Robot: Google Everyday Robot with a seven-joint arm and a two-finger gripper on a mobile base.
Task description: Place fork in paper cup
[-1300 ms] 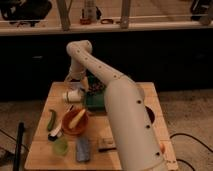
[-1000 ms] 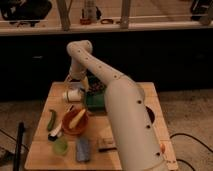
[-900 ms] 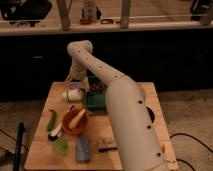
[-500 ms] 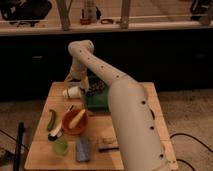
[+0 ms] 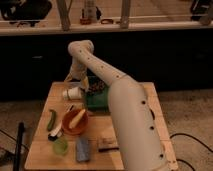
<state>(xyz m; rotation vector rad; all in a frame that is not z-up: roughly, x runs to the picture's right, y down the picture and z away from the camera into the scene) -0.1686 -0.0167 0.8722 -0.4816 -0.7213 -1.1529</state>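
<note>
1. The paper cup (image 5: 72, 93) lies on its side toward the table's (image 5: 42, 152) 11 o'clock corner, with its long axis roughly 9-to-3 o'clock. I cannot tell which end is the mouth.
2. The gripper (image 5: 76, 81) hangs just at the cup's 12 o'clock. It is apart.
3. I cannot make out the fork.

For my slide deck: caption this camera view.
Robot arm reaches over the wooden table, gripper at the paper cup behind the orange bowl.
</note>
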